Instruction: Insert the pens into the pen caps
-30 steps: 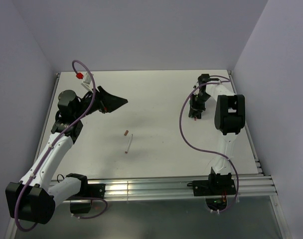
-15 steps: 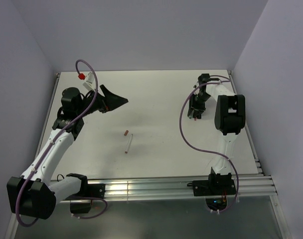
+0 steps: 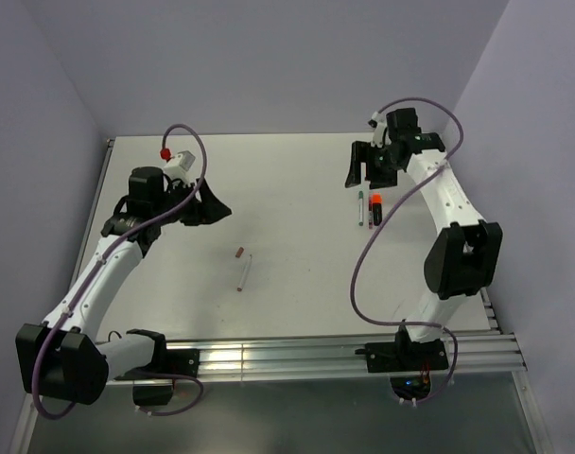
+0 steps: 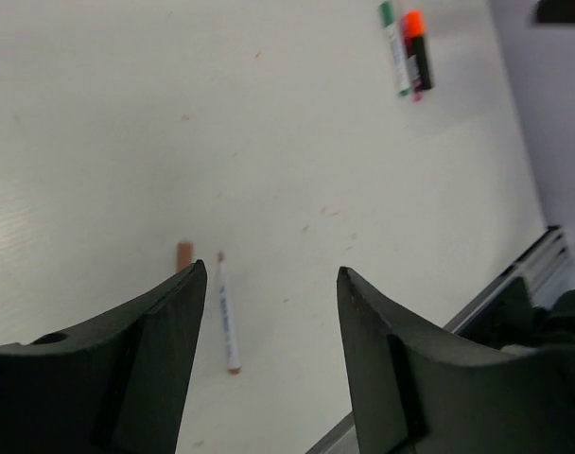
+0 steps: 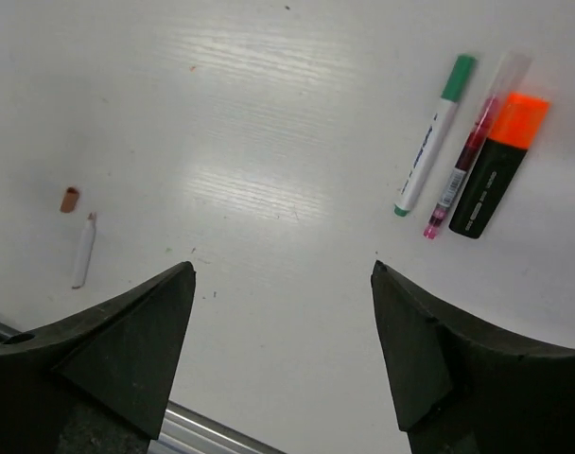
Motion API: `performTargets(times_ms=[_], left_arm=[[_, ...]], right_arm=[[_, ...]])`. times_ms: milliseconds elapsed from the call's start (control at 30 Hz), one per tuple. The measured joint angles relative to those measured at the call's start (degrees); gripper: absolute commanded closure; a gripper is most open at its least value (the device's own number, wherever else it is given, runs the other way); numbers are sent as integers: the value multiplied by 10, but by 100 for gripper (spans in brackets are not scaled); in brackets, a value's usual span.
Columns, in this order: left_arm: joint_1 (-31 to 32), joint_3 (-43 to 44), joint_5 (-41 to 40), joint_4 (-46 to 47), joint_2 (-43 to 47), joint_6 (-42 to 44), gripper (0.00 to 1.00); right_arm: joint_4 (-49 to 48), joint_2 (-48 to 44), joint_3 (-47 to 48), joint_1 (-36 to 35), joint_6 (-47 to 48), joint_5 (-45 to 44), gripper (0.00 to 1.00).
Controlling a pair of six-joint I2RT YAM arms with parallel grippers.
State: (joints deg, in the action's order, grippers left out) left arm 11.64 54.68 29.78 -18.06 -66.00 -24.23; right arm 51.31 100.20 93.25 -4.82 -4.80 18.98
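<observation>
A white pen (image 3: 244,272) lies uncapped mid-table with a brownish-red cap (image 3: 238,253) just beyond its tip. In the left wrist view this pen (image 4: 227,314) and cap (image 4: 184,255) sit close to the left finger. My left gripper (image 3: 207,203) hovers open and empty, back left of them. Three pens lie side by side at the right: a white pen with a green cap (image 5: 431,137), a thin red pen (image 5: 465,156) and a black marker with an orange cap (image 5: 500,165). My right gripper (image 3: 363,165) hangs open and empty, above and behind them.
Metal rails (image 3: 316,355) run along the table's near edge and down its right side. Lilac walls close in the left, back and right. The right arm's purple cable (image 3: 363,255) loops over the table's right part.
My right gripper has opened, risen and drawn back from the three pens, which now lie uncovered on the table. My left gripper has come lower and partly closed.
</observation>
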Motion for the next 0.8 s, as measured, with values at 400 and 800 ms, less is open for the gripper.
performTargets(times_ms=[400,800], left_arm=[[117,0,-104,-120,-124,128,59],[241,66,-243,-146,-270,124,62]], right_arm=[[-30,-156,-52,0,31,16,11],[-48,-229,-115,0,34,-18,8]])
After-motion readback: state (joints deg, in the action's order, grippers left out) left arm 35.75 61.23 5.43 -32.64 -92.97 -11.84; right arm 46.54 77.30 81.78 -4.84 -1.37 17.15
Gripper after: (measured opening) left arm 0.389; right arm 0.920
